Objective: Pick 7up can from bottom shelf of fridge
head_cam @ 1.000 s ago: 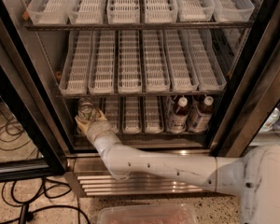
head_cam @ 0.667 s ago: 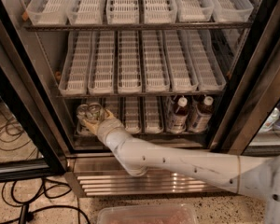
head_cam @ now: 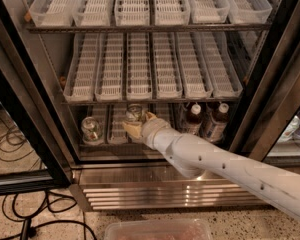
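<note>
- Gripper [head_cam: 137,121] is inside the fridge [head_cam: 165,191], low over the bottom shelf [head_cam: 110,145] and right up against the 7up can [head_cam: 134,113]. It's clamped on the can.
- Change: a second ago it sat at the far-left lane. Now it has swung right by about two lanes, with the arm coming in from lower right.
- My read: it's past the grasp step. The can is still inside the shelf line, so it hasn't been pulled out.
- 7up can: upright, silver top showing, held above a middle-left lane tray, touching the gripper.
- Second can [head_cam: 91,129] stands alone in the leftmost lane, well apart from the gripper.
- Two brown bottles [head_cam: 193,119] stand upright in the right lanes, near the arm. I'd call that a bump risk on pullout.
- Upper white trays [head_cam: 140,69]: no products visible.
- Clear tub [head_cam: 157,230] on the floor at the bottom edge; can't tell its contents.
</note>
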{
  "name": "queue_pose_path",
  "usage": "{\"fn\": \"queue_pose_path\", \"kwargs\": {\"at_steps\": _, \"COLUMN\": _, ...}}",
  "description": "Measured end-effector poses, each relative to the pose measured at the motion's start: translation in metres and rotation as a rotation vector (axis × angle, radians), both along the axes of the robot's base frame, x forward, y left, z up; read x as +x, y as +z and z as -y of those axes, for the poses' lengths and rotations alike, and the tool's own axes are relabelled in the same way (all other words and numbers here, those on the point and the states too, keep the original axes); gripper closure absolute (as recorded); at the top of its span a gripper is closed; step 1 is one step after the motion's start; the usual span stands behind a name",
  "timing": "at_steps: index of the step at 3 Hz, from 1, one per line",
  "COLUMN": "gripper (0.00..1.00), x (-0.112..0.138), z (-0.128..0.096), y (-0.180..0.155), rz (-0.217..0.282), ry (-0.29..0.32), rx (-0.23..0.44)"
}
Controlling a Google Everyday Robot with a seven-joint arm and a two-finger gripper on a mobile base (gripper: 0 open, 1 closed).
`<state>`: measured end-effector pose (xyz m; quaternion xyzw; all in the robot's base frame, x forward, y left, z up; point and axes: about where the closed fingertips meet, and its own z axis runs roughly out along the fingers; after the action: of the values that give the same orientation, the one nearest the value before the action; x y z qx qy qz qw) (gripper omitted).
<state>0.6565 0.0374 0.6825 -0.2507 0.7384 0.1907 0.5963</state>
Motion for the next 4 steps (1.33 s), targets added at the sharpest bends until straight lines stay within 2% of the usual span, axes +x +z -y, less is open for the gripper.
{"fn": "queue_pose_path", "kwargs": {"at_steps": 1, "gripper": 1.0, "x": 0.007, "z": 0.058, "y": 0.013, "rz": -0.016, "ry": 0.01, "rx": -0.006}}
{"fn": "queue_pose_path", "kwargs": {"at_steps": 2, "gripper": 1.0, "x": 0.008, "z": 0.083, "y": 0.017, "rz": -0.027, "ry": 0.024, "rx": -0.015}}
{"fn": "queue_pose_path", "kwargs": {"at_steps": 3, "gripper": 1.0, "x": 0.013, "z": 0.078, "y": 0.021, "rz": -0.047, "ry": 0.041, "rx": -0.004}}
{"fn": "queue_pose_path", "kwargs": {"at_steps": 4, "gripper": 1.0, "x": 0.013, "z": 0.078, "y": 0.021, "rz": -0.047, "ry": 0.041, "rx": -0.004}}
